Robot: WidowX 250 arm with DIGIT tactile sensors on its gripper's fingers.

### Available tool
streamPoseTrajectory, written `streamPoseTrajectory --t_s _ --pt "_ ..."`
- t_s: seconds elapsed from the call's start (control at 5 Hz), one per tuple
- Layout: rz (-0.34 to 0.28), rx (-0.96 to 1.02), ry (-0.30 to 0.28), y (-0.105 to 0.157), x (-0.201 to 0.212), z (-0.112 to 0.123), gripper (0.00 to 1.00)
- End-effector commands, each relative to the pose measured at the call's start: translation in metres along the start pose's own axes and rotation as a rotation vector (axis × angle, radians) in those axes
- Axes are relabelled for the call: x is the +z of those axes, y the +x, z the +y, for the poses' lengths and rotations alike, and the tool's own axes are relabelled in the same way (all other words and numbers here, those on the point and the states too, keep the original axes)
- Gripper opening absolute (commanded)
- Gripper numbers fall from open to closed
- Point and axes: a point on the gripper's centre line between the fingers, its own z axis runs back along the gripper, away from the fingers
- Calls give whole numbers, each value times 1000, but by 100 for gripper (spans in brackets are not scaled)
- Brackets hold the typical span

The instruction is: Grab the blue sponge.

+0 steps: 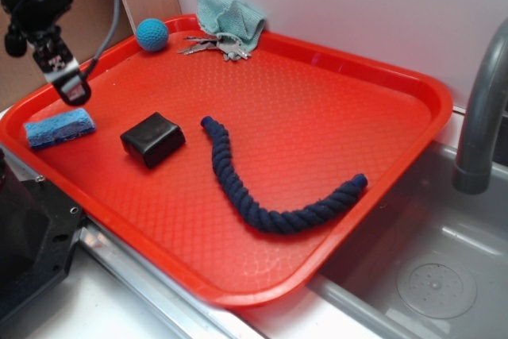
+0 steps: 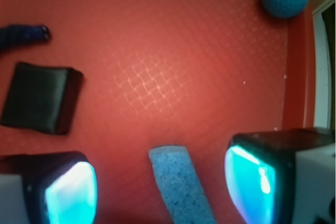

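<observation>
The blue sponge lies flat near the left edge of the red tray, a light-blue porous block with a darker blue side. My gripper hangs above and slightly behind it, open, touching nothing. In the wrist view the blue sponge sits between the two spread fingertips, well apart from both, with its near end cut off by the bottom edge. My gripper holds nothing.
A black box sits just right of the sponge; the black box shows at the wrist view's left. A navy rope curves across mid-tray. A teal ball, keys and a green cloth lie at the back. A sink and faucet stand right.
</observation>
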Motion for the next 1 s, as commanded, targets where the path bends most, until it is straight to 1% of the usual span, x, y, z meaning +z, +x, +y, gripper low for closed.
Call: streamPoseTrajectory --t_s 0.0,0.2,0.4,0.6,0.8 --pt "108 9 0 -11 -23 25 100" --pt "163 18 -3 -21 -36 27 100" --pt "197 -4 6 -22 -51 20 100" --pt "220 -27 13 -24 -56 7 100" --pt "229 -34 7 -25 -56 0 0"
